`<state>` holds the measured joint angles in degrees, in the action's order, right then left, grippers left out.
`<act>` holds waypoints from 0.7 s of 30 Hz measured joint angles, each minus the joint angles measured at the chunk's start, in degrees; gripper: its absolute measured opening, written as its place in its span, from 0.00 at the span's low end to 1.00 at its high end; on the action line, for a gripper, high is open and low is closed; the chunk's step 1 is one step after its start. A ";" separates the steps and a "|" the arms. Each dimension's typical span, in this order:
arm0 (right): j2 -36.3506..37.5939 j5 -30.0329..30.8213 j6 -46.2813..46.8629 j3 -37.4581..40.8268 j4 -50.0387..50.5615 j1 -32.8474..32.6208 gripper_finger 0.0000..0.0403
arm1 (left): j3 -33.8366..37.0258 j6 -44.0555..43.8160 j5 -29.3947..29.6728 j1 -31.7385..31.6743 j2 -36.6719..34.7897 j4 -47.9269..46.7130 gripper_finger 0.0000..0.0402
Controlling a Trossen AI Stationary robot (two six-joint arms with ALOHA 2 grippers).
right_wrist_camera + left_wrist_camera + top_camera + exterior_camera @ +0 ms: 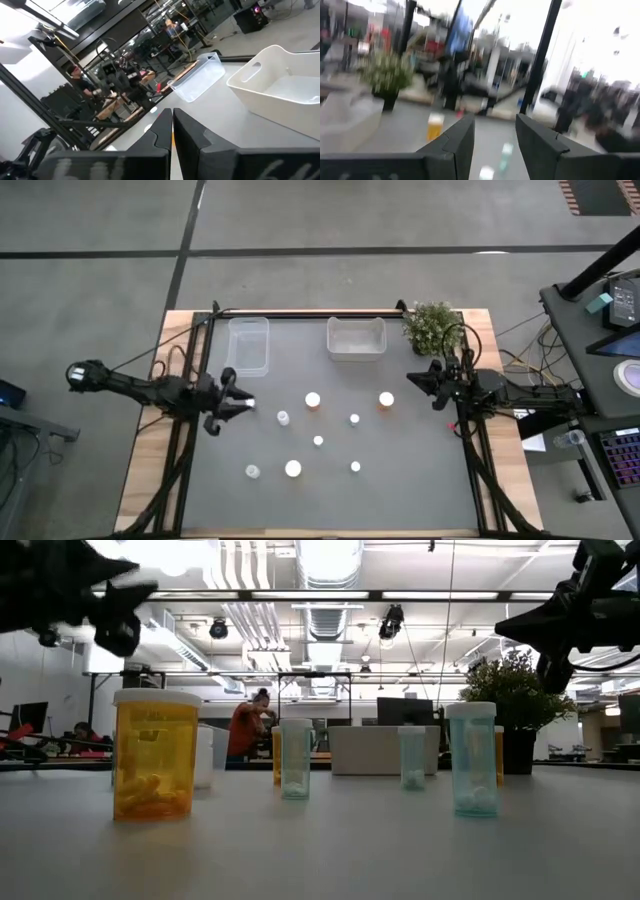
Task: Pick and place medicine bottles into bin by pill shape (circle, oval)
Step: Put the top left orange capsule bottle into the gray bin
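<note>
Overall light: bright, even, from overhead ceiling fixtures (330,555) seen in low view.
Table (400,480): flat grey, evenly lit in high view, shadows under bottles barely visible.
Glare: ceiling lamps blown out white in low view; upper part of left wrist view washed out white.
Backlight: arms in low view read as black silhouettes against bright ceiling.
Blur: left wrist view heavily smeared, room and plant (382,75) soft, orange bottle (435,126) fuzzy.
Right wrist view: fairly sharp; white bin (280,90) clear, near fingers soft.
Low view focus: near orange bottle (155,753) crisp, far room softer.
</note>
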<state>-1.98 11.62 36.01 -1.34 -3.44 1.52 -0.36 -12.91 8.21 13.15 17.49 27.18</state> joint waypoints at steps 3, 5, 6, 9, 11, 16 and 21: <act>0.00 0.78 -0.48 0.00 0.00 0.00 0.02 | 0.00 0.20 0.02 0.00 0.32 8.06 0.32; 0.00 2.51 -1.74 0.00 0.15 0.00 0.02 | 0.02 0.27 0.05 0.00 0.47 12.55 0.32; 0.00 3.39 -2.58 0.00 0.00 0.00 0.02 | 0.02 0.33 0.07 0.00 0.49 14.28 0.32; 0.00 5.85 -3.21 0.00 -1.43 0.00 0.02 | 0.02 5.04 0.09 0.00 0.43 19.12 0.32; -0.21 6.65 -5.66 0.00 -3.23 0.00 0.02 | 0.02 9.17 0.12 0.00 0.33 20.28 0.32; -3.02 6.91 -13.20 0.00 -13.70 0.00 0.02 | 0.02 16.61 0.20 0.00 0.06 23.08 0.32; -8.72 6.91 -19.48 0.00 -24.94 0.00 0.02 | 0.02 18.04 1.56 -0.01 -0.12 23.71 0.32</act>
<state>-10.69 18.52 16.53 -1.34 -28.38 1.52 -0.34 5.12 9.76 13.13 17.37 50.89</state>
